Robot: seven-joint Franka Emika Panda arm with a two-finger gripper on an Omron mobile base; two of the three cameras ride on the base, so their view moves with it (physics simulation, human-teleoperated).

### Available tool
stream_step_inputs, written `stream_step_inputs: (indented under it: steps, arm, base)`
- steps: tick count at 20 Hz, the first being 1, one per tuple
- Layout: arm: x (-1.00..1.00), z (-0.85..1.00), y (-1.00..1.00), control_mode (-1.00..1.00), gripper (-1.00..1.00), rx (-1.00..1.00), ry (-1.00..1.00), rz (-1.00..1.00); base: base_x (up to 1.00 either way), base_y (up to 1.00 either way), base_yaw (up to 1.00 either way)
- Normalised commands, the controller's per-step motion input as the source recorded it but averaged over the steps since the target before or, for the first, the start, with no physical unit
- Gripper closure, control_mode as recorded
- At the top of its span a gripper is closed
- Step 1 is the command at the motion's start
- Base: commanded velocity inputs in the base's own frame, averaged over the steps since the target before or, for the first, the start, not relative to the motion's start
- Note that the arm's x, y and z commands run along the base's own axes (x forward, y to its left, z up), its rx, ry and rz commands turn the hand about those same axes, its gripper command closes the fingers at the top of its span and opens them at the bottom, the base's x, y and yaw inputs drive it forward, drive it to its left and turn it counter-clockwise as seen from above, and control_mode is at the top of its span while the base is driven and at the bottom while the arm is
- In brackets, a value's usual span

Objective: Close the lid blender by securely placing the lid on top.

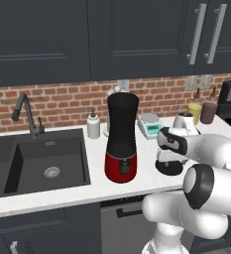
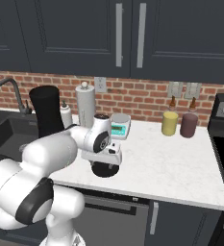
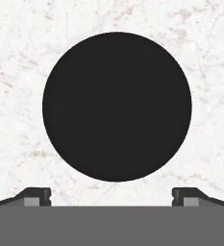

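While the white arm bends over the marble counter [image 1: 57,191] in the left base view, its hand [image 1: 167,159] points straight down over the lid [image 1: 168,168], a flat black disc lying on the counter near the front edge. The blender [image 1: 121,137], a tall black jar on a glossy red base, stands at 9 o'clock from the lid, well apart from it, with its top uncovered. A dark sink [image 1: 42,158] lies at 9 o'clock from the blender, and a white soap bottle [image 1: 93,124] stands at 11 o'clock from it. A white-and-teal scale [image 1: 149,125] sits near the brick wall.

From the right base view, the hand [image 2: 104,162] hangs just above the lid [image 2: 104,170]. The blender [image 2: 47,112] rises at 10 o'clock from the lid, partly behind the arm. A yellow cup [image 2: 169,123] and a maroon cup [image 2: 188,125] stand at 2 o'clock.

Looking down through the hand view, the lid [image 3: 117,106] lies flat on the counter [image 3: 17,57]. 2 dark fingertips [image 3: 36,195] show at 7 and 5 o'clock, spread narrower than the lid and touching nothing.
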Motion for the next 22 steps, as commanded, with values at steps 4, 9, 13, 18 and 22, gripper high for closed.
stream_step_inputs:
  steps: [4, 9, 13, 18, 22]
  arm:
    - [0.14, -0.09, 0.0, -1.0, -1.0, 0.0, -0.07, 0.0]
    - [0.18, -0.1, 0.0, -1.0, -1.0, 0.0, -0.04, 0.0]
    - [0.03, -0.15, 0.0, -1.0, -1.0, 0.0, 0.0, 0.0]
    - [0.0, -0.18, 0.0, -1.0, -1.0, 0.0, 0.0, 0.0]
    - [0.07, -0.06, 0.0, -1.0, -1.0, 0.0, 0.0, 0.0]
  base:
    - [0.0, 0.0, 0.0]
    - [0.0, 0.0, 0.0]
    - [0.0, 0.0, 0.0]
    - [0.0, 0.0, 0.0]
    - [0.0, 0.0, 0.0]
